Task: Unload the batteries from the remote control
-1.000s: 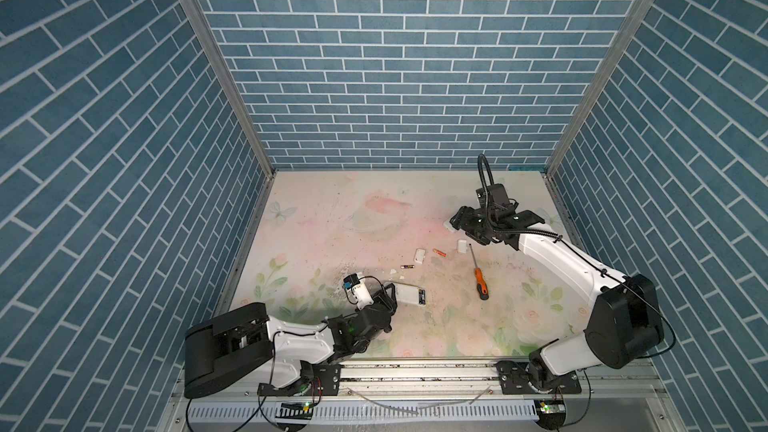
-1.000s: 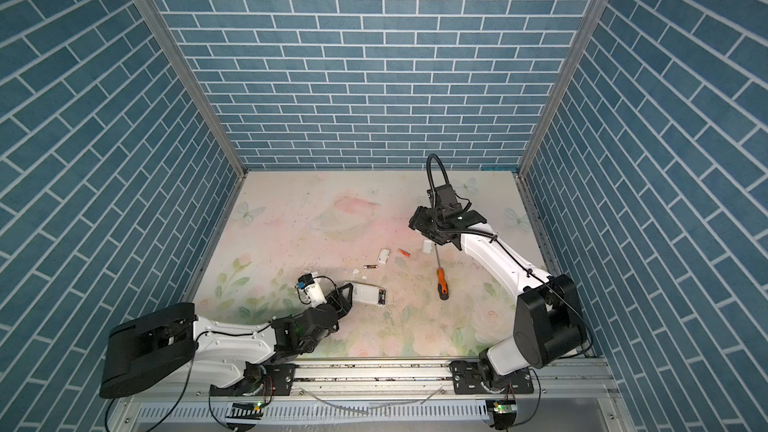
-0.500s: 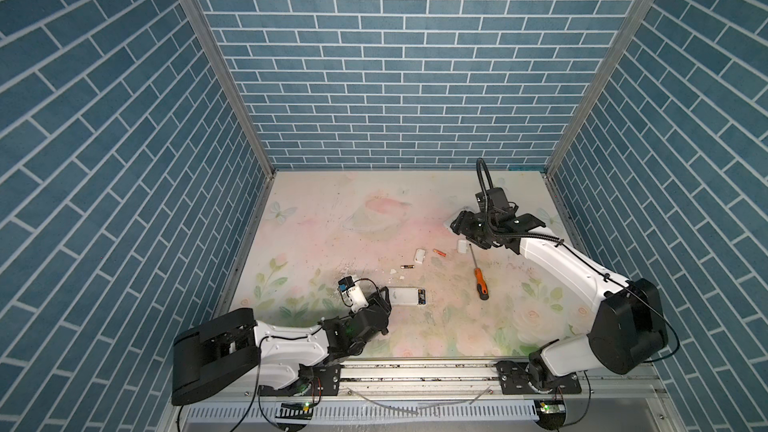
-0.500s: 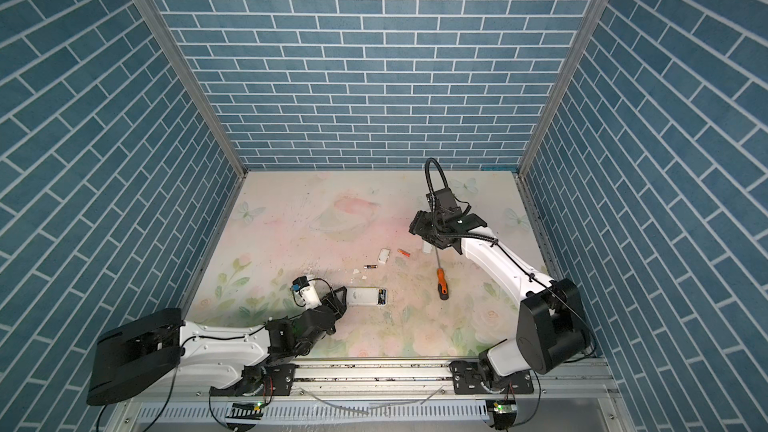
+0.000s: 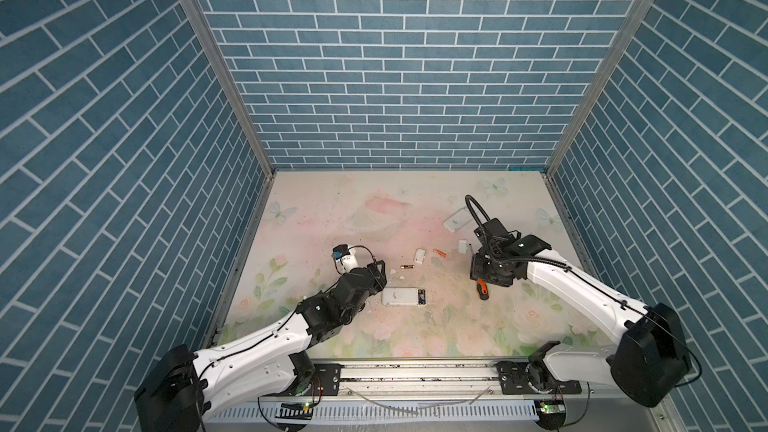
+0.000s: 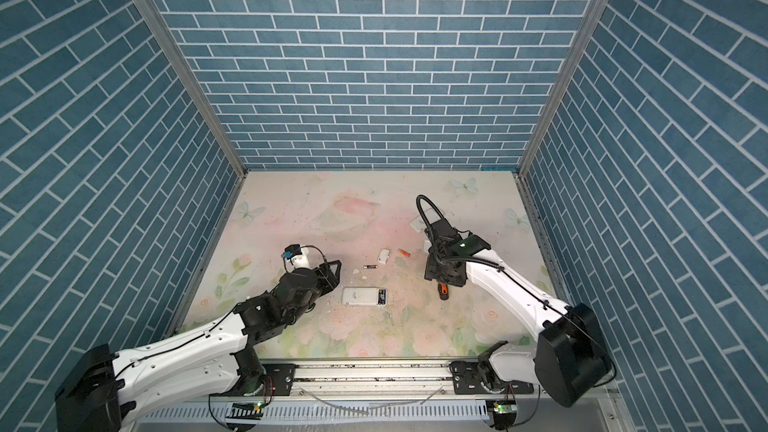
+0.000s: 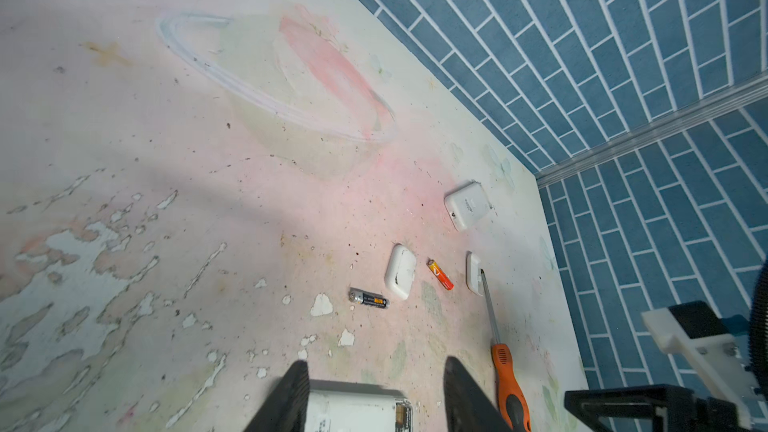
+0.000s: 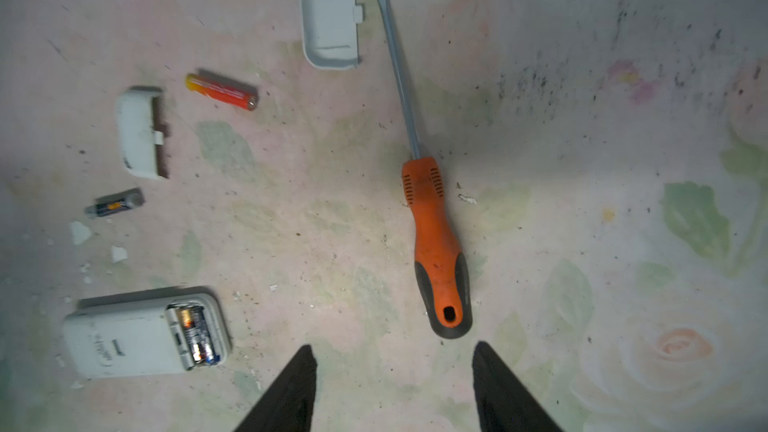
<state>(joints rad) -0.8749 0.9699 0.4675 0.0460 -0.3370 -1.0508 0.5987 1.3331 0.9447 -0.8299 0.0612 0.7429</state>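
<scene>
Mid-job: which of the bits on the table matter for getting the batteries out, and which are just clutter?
Job: near remote, with cells still in its open bay; loose dark battery; orange battery; screwdriver.
Clutter: two white covers; far remote, bay unclear.

Right of remote control (image 5: 399, 296): screwdriver (image 5: 482, 289)

walls (image 5: 395, 56): blue brick pattern
table (image 8: 582, 160): pastel floral
screwdriver handle (image 8: 436, 243): orange, black
remote control (image 8: 116, 338): white
batteries (image 8: 221, 92): orange; black-gold
</scene>
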